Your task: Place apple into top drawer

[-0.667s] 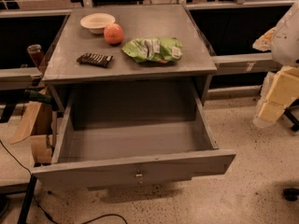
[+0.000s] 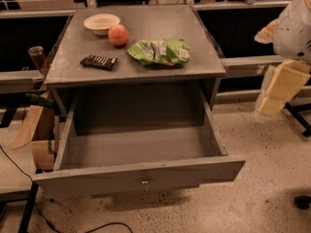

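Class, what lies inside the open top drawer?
The top drawer shows only bare grey floor; its front hides the nearest strip. The apple sits on the cabinet; the claw hangs far right.

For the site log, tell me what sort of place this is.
Probably an office or lab: a grey cabinet with its top drawer open, desk frames behind, a speckled floor. An apple and bowl sit on top; the gripper hangs at right.

No print is legible on the green bag (image 2: 158, 51), its white label patch (image 2: 183, 54) or the dark bar wrapper (image 2: 98, 61) atop the cabinet (image 2: 146, 28), as the gripper (image 2: 273, 101) hangs at right.
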Robot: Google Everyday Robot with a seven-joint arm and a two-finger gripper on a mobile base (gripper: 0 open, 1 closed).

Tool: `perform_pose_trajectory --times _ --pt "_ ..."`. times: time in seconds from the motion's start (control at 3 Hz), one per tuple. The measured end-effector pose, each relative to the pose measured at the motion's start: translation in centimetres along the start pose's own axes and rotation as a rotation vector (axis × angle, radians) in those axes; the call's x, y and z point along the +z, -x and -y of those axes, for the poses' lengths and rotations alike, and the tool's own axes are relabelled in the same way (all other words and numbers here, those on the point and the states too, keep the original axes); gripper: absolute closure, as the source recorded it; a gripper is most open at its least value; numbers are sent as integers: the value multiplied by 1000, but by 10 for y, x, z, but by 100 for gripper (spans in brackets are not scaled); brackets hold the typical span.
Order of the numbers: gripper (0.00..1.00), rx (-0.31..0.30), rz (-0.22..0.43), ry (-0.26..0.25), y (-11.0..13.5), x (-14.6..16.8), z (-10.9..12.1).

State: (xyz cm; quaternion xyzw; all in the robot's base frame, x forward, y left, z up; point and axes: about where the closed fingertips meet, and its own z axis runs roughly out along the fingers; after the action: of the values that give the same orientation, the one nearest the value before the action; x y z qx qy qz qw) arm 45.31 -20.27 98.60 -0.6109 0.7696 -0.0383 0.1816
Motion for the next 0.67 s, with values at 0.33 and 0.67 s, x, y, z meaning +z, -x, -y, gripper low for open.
perform_pose_trajectory --times 0.33,0.67 --pt "0 -17 79 -23 40 8 27" --pt "0 23 198 -31 86 22 56"
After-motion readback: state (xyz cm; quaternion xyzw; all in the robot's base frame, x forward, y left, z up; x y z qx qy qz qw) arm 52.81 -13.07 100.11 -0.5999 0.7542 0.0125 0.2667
